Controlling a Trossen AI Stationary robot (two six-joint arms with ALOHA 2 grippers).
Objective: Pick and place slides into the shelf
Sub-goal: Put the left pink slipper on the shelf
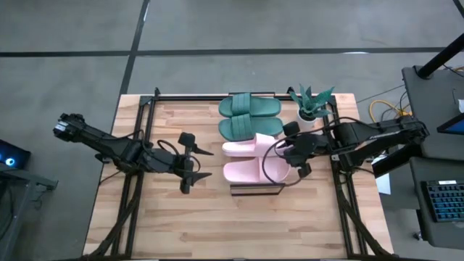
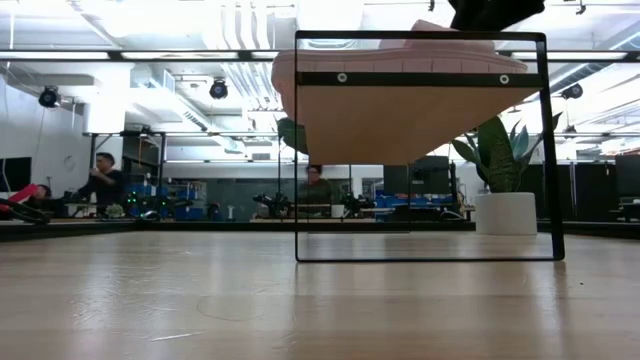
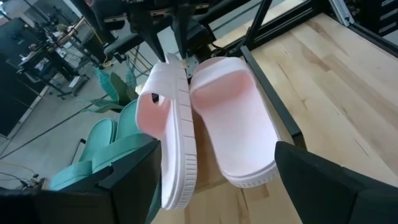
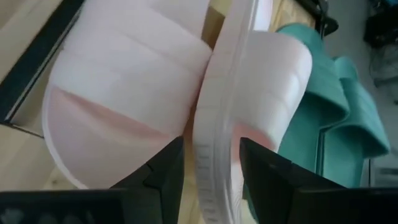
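Two teal slides [image 1: 250,107] [image 1: 245,129] lie side by side on the far part of the shelf [image 1: 257,190], a wood plank in a black frame. Two pale pink slides sit nearer on it. The nearer pink slide [image 1: 245,172] lies flat on its sole. The farther pink slide [image 1: 250,148] is tipped up on its long edge, between the flat pink one and the teal pair. My right gripper [image 1: 284,152] is at that slide's right end, part open around it. My left gripper [image 1: 190,161] hangs open to the left of the shelf, touching nothing. My right gripper is around the tipped pink slide's sole [image 4: 214,168] at the strap end, one finger [image 4: 163,171] on each face. The fingers come slanting down from the table's right. The slide stands on its side edge [image 3: 180,186] on the shelf, beside the flat pink slide [image 3: 239,124].
A potted plant in a white pot [image 1: 312,109] stands just right of the shelf's far end, close behind my right arm. Black frame rails [image 1: 145,109] run along the table's left and right sides. Bare wood lies in front of the shelf [image 1: 239,225]. People sit in the room beyond.
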